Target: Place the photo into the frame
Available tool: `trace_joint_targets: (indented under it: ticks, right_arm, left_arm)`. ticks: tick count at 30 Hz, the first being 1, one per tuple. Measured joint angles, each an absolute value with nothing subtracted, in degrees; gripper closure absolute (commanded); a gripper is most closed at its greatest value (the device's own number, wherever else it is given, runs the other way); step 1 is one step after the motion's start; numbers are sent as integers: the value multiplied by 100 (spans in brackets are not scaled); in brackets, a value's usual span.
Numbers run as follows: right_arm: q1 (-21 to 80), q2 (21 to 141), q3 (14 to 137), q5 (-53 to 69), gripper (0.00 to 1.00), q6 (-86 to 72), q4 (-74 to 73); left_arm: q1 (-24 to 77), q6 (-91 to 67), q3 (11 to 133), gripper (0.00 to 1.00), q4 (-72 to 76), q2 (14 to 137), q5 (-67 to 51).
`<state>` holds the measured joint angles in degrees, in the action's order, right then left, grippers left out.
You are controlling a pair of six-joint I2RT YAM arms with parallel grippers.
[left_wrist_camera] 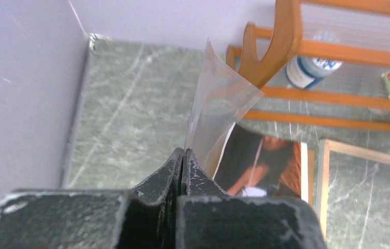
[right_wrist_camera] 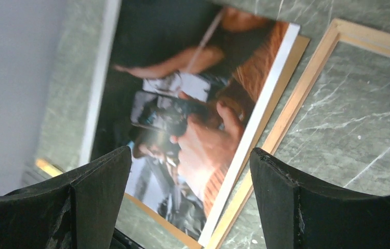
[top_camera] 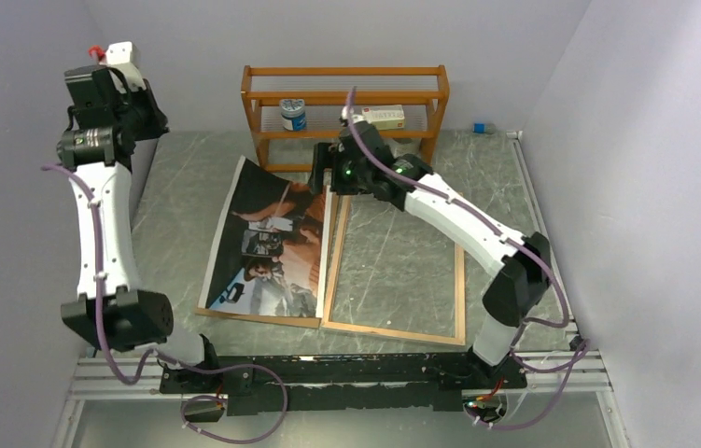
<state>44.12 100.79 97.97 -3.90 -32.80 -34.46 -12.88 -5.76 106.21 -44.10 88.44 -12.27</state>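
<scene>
Hovering right pincer (right_wrist_camera: 190, 154): the jaws are spread wide and nothing is held. In the top view it is seen over the upper end of the photo, close to the seam between photo and frame.
Left pincer (left_wrist_camera: 183, 153): it is shut tight on the lower edge of a thin clear sheet (left_wrist_camera: 221, 98), which curls upward from it. The arm is raised in the upper left of the top view, well apart from the work.
Photo (top_camera: 267, 243): it is laid face up on a brown backing board (top_camera: 253, 317), left of centre on the counter (top_camera: 188, 177), with its upper end slightly lifted.
Frame (top_camera: 393, 331): it is laid flat, back rim upward, just right of the backing board. The counter is seen through its middle, and nothing has been placed in it yet.
Deciding relation: the long axes of photo and frame run side by side, from the lower to the upper part of the top view. The frame lies to the right of the open pincer in the right wrist view, so a short sideways carry is judged to be needed.
Nearer arm: the right.
Edge contact: whether board and frame rim touch cannot be told.
Behind: an orange shelf rack (top_camera: 346, 75) stands at the upper centre.
</scene>
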Motion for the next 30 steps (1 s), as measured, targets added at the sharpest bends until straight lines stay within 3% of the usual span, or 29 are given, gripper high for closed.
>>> trace_joint_targets:
  ticks: [9, 15, 20, 30]
  right_arm:
    - [3730, 9332, 9557, -16, 13, -3671, -2829]
    - [3516, 8777, 9035, 386, 10, -3706, -2276]
    - [3479, 8213, 8499, 766, 2, -3634, -1640]
    - [3376, 7467, 7961, 915, 1, -3452, -762]
  left_arm:
    - [-1291, -58, 11181, 98, -4292, 8193, -1017]
    - [-1293, 5, 11500, 97, -4519, 8077, -2053]
    - [-1293, -458, 11649, 97, -4477, 7872, -3052]
    - [-1293, -2679, 11850, 97, -2923, 7758, -4941]
